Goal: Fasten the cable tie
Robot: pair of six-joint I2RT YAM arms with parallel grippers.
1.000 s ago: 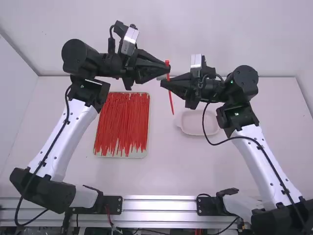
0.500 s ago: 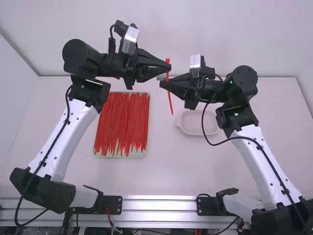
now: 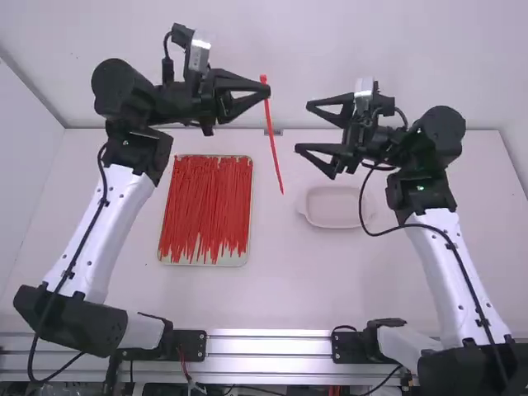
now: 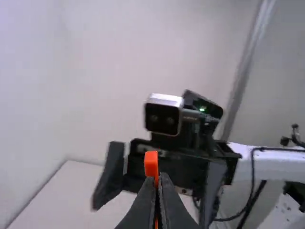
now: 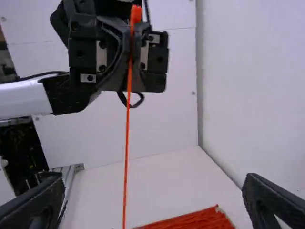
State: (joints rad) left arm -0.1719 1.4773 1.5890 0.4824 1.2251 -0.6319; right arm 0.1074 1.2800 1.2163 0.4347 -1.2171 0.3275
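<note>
A flat tray (image 3: 205,262) lies on the table (image 3: 272,272) left of the middle, nearer the far edge than the near one. It is packed with spare ties (image 3: 206,206), red, laid side by side and running from the far edge toward the near one.

Above the tray's far right corner, well off the table, is the left gripper (image 3: 266,91), pointing to the right. Its fingers are pressed together on the tie (image 3: 273,140) just below the tie's square head, which sticks up above the fingertips. The left wrist view shows the same pinch, with the head standing clear above the closed tips. From there the strap hangs nearly straight down, slanting slightly right. Its free tip is in the air over the bare table between the tray and the dish (image 3: 330,208), touching nothing.

The right gripper (image 3: 303,127) faces the left one at about the same height, right of the strap and apart from it. Its fingers are spread wide and hold nothing.

The dish, white and shallow, sits on the table right of the middle, below the right gripper.
</note>
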